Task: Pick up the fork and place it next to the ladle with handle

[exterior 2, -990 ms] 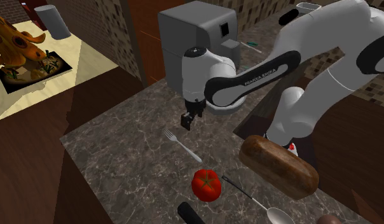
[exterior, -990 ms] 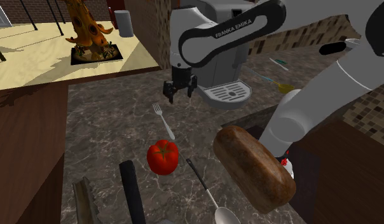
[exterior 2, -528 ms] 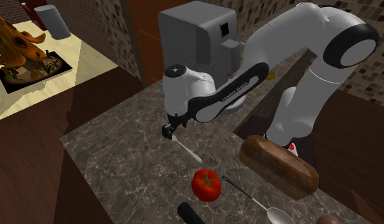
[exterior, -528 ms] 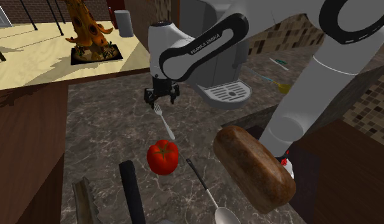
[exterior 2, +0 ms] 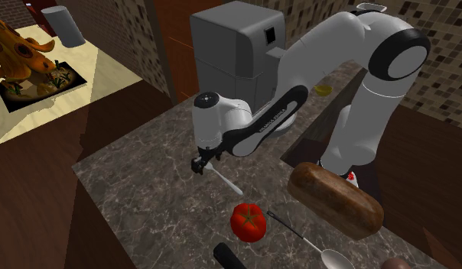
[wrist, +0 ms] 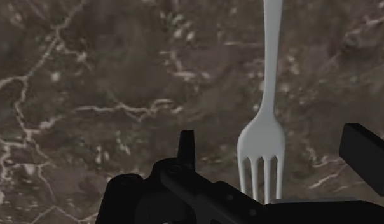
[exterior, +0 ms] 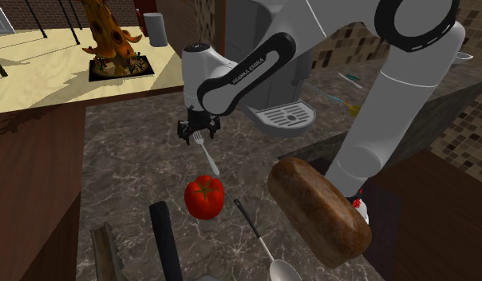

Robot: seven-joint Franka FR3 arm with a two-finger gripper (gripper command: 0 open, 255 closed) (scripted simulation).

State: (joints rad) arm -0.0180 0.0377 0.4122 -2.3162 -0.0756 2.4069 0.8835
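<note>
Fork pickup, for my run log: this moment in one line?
phase: pre-grasp | hand: open around fork tines | fork: flat on counter

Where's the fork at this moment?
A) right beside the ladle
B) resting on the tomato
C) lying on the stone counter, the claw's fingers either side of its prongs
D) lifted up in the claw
C: the fork lies flat on the counter, its tines between the spread fingers of the gripper.

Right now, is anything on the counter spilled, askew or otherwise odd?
Nothing stands out. The fork lies flat on the counter, its tines inside the open gripper, not touched. Tomato, ladle and bread loaf rest apart from it.
</note>
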